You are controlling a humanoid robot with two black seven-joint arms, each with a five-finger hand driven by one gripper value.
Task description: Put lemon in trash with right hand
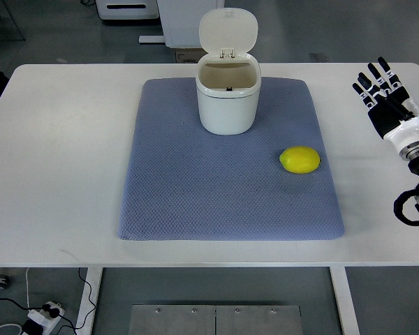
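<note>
- I am holding my right hand (385,94) empty, fingers spread; nothing grasped yet.
- The lemon (299,159) is lying on the mat to its left, nearer me.
- Next I am judging a reach left, then a carry to the open trash bin (228,98).

**Lemon on the mat, bin behind it, right hand out wide**

Here is the table (63,160), and a mat (216,202) lies across its middle. On the far part of the mat stands the bin (228,105), lid (228,31) tipped up behind its open mouth. Nearer the camera and to the right of the bin, the lemon (299,160) rests on the mat, close to its right edge. Well to the right of the lemon, off the mat, the right hand (386,98) sits over the table's right edge, fingers spread and pointing away.
</note>
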